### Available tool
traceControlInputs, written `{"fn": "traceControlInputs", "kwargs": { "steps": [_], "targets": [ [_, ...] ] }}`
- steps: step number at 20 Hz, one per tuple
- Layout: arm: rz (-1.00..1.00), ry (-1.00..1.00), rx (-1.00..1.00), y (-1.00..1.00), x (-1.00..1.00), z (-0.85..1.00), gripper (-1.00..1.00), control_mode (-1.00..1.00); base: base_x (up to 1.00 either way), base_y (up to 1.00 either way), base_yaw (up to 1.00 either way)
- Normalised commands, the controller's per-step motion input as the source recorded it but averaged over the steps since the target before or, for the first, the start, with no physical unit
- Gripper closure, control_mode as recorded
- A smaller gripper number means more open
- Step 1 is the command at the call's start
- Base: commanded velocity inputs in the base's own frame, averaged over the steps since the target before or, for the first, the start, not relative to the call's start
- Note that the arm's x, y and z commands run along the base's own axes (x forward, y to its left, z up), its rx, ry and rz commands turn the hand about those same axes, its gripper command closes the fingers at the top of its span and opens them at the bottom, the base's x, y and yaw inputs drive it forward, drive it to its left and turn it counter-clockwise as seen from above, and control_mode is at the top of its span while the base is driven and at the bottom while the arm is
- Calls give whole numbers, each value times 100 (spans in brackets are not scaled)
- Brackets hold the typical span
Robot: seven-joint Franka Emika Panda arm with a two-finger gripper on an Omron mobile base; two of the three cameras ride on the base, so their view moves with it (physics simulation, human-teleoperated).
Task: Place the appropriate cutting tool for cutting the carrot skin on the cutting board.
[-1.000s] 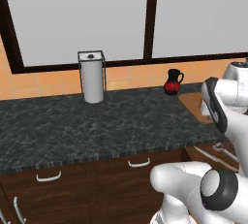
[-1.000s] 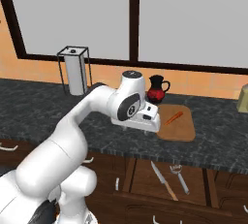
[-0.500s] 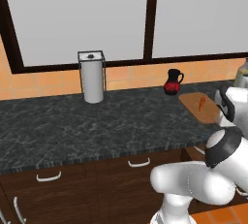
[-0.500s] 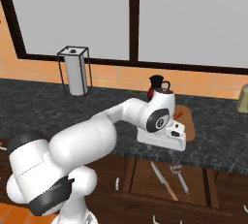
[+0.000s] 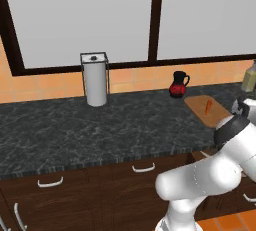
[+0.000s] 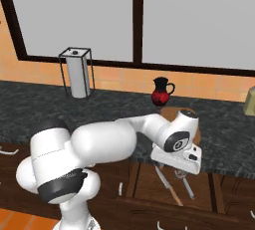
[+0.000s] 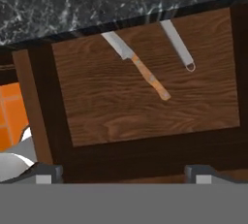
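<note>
The light-brown cutting board (image 5: pixel 216 115) lies at the right end of the dark counter, with the tiny orange carrot (image 5: pixel 208 106) on it. Below the counter edge a drawer (image 7: pixel 145 106) stands pulled out. In it lie a knife (image 7: pixel 140 68) with a wooden handle and a slim metal utensil (image 7: pixel 178 46) with a loop end; the counter edge hides that utensil's head. My gripper (image 7: pixel 121 173) hangs open above the drawer, nothing between its fingertips (image 7: pixel 44 172). In the right base view the knife (image 6: pixel 167 186) and the utensil (image 6: pixel 185 188) lie just below my hand.
A red-and-black jug (image 5: pixel 178 85) stands behind the board. A paper towel holder (image 5: pixel 95 79) is at the back left of the counter (image 5: pixel 100 125). A pale bottle (image 5: pixel 249 76) stands at the far right. Closed drawers with white handles (image 5: pixel 144 167) run under the counter.
The arm has swung from above the board down in front of the counter, and the hand now hangs over the pulled-out drawer. The gripper has stayed open.
</note>
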Motion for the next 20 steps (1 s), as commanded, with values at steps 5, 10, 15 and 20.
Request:
{"fn": "traceControlInputs", "kwargs": {
  "steps": [5, 10, 15, 20],
  "targets": [
    [0, 0, 1, 0, -18, -57, -100, -100, 0, 0, 0],
    [1, 0, 0, 0, -16, -54, -100, -100, 0, 0, 0],
    [4, -1, 0, 0, -27, -49, -100, -100, 0, 0, 0],
    [6, -1, 0, 0, -20, -28, -100, -100, 0, 0, 0]
  ]
}}
